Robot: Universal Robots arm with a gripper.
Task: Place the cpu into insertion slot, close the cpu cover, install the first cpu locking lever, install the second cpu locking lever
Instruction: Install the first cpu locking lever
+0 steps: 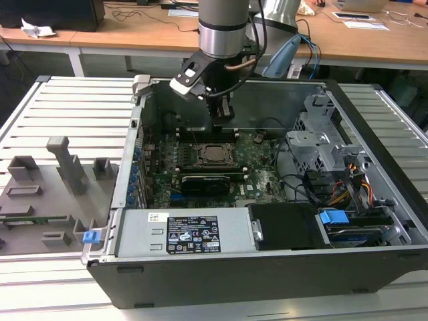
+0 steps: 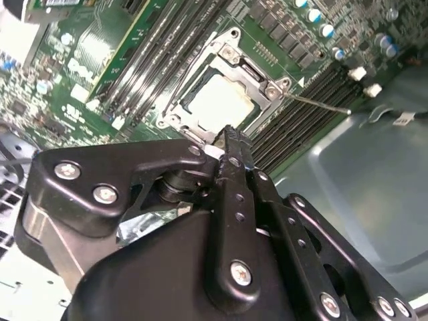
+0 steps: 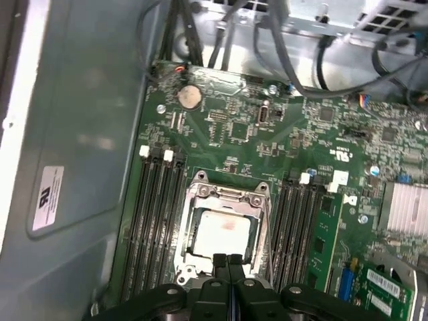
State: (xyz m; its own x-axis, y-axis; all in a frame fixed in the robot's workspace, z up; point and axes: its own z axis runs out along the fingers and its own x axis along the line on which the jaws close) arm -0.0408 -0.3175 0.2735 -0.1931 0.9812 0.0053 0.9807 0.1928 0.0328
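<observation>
The cpu (image 3: 223,231) lies in the insertion slot, its pale silver top showing through the window of the cpu cover (image 3: 227,198). The cover's silver frame lies flat over it, and the slot's pin field is hidden beneath. In the exterior view the cpu (image 1: 214,154) sits mid-board inside the open computer case. My gripper (image 3: 228,262) is shut with nothing between its black fingers, and the tips hang just over one edge of the cover (image 2: 245,64). A thin silver locking lever (image 2: 315,102) sticks out sideways from the socket across the memory slots.
Long black memory slots (image 3: 158,221) flank the socket on both sides. A black graphics card (image 1: 204,182) lies in front of it, then the power supply (image 1: 182,234). A metal drive cage (image 1: 322,134) and cables (image 1: 354,188) fill the exterior view's right. A grey fixture plate (image 1: 47,194) lies outside the case.
</observation>
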